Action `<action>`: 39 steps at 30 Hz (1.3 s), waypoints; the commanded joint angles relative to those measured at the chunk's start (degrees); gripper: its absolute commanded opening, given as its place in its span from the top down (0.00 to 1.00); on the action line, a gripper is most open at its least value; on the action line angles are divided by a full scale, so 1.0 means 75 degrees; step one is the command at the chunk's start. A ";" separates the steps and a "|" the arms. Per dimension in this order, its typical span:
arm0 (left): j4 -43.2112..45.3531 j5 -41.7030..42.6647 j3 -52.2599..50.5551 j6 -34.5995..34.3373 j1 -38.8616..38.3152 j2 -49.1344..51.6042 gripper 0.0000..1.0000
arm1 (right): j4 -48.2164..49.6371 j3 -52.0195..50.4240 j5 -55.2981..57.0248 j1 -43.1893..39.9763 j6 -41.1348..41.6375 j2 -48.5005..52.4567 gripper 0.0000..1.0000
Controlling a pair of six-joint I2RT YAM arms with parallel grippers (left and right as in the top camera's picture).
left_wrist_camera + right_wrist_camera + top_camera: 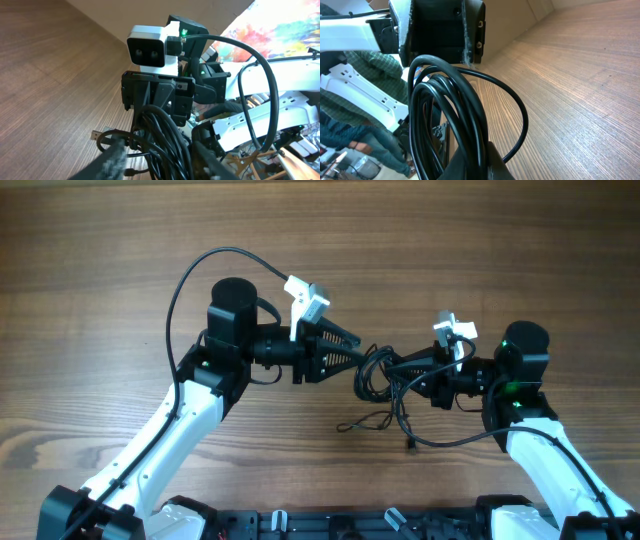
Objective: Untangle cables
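The cables (378, 380) are a knotted coil of thin black wires held up between my two grippers at the table's middle. Loose strands trail toward the front, ending in small plugs (410, 444). My left gripper (362, 358) is part open at the coil's left side; in the left wrist view the cables (165, 135) fill the gap between its fingers (160, 165), and a plug end (96, 134) lies on the wood. My right gripper (398, 370) is shut on the coil's right side; in the right wrist view the cable loops (455, 100) are pinched between its fingers (475, 167).
The wooden table (120, 270) stretches all around. The right arm's white camera (147, 47) faces my left wrist closely. The left gripper's black body (440, 30) sits just beyond the loops. A thick black arm cable (190, 275) arcs over the left arm.
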 commanded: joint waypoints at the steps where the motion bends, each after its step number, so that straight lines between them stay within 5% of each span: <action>1: 0.0050 0.0038 0.0064 -0.0085 0.0015 0.0003 0.50 | -0.0041 0.0044 0.0067 -0.0003 -0.0169 0.0090 0.95; 10: 0.0361 -0.0029 0.0064 -0.0085 -0.0245 0.0003 0.51 | -0.0361 0.0044 0.0469 0.0003 -0.0268 0.0090 0.95; 15: 0.0181 -0.0973 0.0064 -0.0087 -0.0673 0.0017 0.52 | -0.0364 0.0044 0.0262 0.0003 -0.0306 0.0090 0.95; 21: 0.0050 -0.2025 0.0064 -0.0245 -0.0883 0.0017 0.75 | -0.0385 0.0044 0.0178 0.0003 -0.0326 0.0090 0.95; 27: -0.0256 -0.2264 0.0064 -0.0341 -0.0886 0.0020 0.76 | -0.0385 0.0044 0.0009 0.0003 -0.0358 0.0090 0.95; 30: -0.0720 -0.2693 0.0064 -0.0341 -0.0886 0.0023 0.95 | -0.0382 0.0044 0.0009 0.0003 -0.0361 0.0090 0.95; 39: -0.1868 -0.3955 0.0064 -0.0344 -0.0842 0.0026 0.96 | -0.0353 0.0044 0.0044 -0.0012 -0.0341 0.0090 0.94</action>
